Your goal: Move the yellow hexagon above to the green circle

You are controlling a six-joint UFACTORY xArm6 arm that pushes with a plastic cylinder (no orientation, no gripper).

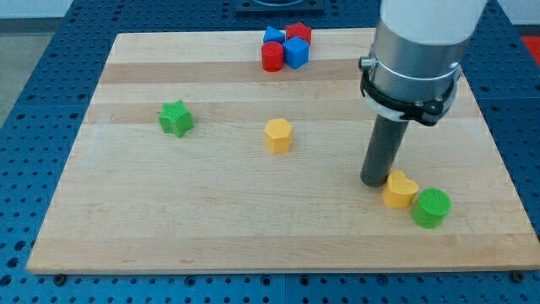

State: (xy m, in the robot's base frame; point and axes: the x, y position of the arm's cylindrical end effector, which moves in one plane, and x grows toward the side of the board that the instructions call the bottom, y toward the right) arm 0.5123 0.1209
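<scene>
The yellow hexagon (278,134) sits near the middle of the wooden board (169,219). The green circle (431,208) stands at the view's lower right, touching a yellow heart-like block (400,189) on its left. My tip (375,181) rests on the board just left of that yellow block, touching or nearly touching it. The tip is far to the right of and below the yellow hexagon.
A green star (175,117) lies at the view's left. A cluster at the top holds a red cylinder (272,57), a blue cube (296,52), a red block (299,34) and a blue block (272,35).
</scene>
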